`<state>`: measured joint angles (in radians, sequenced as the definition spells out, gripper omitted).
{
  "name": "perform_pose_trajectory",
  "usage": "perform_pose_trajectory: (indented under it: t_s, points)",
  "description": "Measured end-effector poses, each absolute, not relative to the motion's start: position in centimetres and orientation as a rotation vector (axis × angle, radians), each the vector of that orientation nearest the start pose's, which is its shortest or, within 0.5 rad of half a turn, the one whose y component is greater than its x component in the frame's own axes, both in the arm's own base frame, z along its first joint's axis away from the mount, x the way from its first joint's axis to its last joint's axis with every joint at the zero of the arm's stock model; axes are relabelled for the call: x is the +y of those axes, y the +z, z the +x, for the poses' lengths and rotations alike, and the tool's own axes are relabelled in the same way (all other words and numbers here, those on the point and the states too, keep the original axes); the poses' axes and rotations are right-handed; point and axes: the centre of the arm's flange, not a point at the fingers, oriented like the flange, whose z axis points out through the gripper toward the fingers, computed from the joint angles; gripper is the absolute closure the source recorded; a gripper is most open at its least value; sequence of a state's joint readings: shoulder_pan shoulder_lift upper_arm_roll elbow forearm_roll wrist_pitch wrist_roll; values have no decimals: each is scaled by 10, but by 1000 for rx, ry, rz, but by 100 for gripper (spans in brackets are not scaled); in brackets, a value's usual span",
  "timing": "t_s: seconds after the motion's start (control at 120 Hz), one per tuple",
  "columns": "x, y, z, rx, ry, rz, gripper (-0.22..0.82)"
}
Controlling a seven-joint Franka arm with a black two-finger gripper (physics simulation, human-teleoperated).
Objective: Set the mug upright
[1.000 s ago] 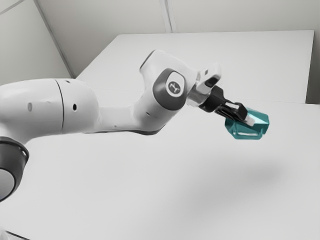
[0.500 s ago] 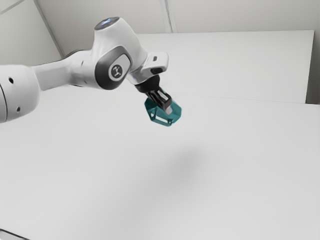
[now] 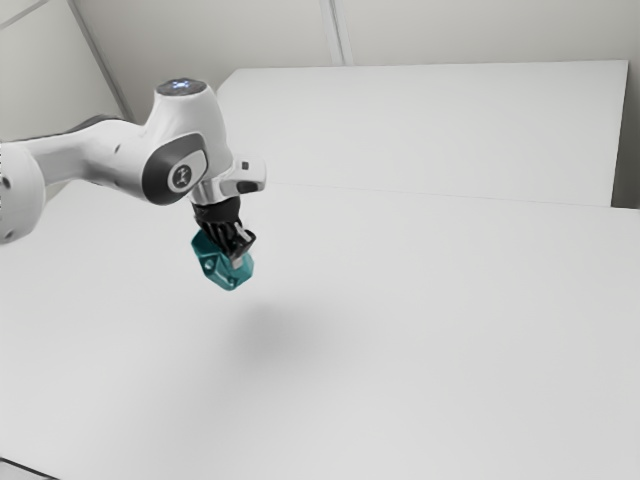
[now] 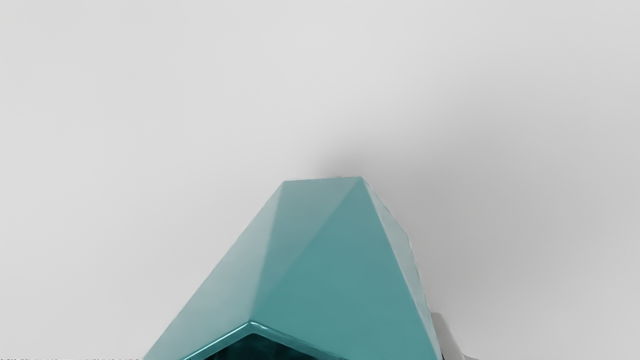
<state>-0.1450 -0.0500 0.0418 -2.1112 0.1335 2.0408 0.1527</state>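
The mug (image 3: pixel 220 275) was a faceted teal body with flat planes, straight creases and a smooth, glossy surface; its rim (image 4: pixel 252 326) formed an angled, brighter band around a dark interior. The table (image 3: pixel 430 350) was matt, pale and plain, and the arm (image 3: pixel 95 155) had smooth, rounded white housings with dark grey joint covers. The black gripper (image 3: pixel 239 251) was closed on the mug and held it above the table, with a soft shadow (image 3: pixel 270 332) on the surface below. One light grey finger (image 4: pixel 446 334) lay along the outside of the mug in the wrist view. Relative to the frame half a second before, the gripper and mug had moved toward the exterior view's left and sat lower in that view; the hand had turned to point more steeply down, and the shadow had shifted the same way. The mug was tilted, not upright. Its mouth lay on the hand's side and its far end pointed away from the hand, toward the table. In the exterior view its body slanted from upper left to lower right (the exact angle of its long axis could not be determined from these views).
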Motion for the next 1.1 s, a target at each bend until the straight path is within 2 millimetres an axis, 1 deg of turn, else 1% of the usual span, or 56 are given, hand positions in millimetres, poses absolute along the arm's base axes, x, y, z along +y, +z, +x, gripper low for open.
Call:
perform_pose_trajectory:
  t_s: [0.1, 0.283, 0.442, 0.717, 1.1]
  points:
    - [-45, 421, 525, 478, 44, -2980, 79]
    - [-50, 396, 527, 501, 54, -2961, 79]
    - [-54, 379, 523, 516, 74, -2951, 79]
    - [-59, 363, 525, 523, 93, -2947, 79]
    - [-46, 348, 526, 477, 127, -2954, 79]
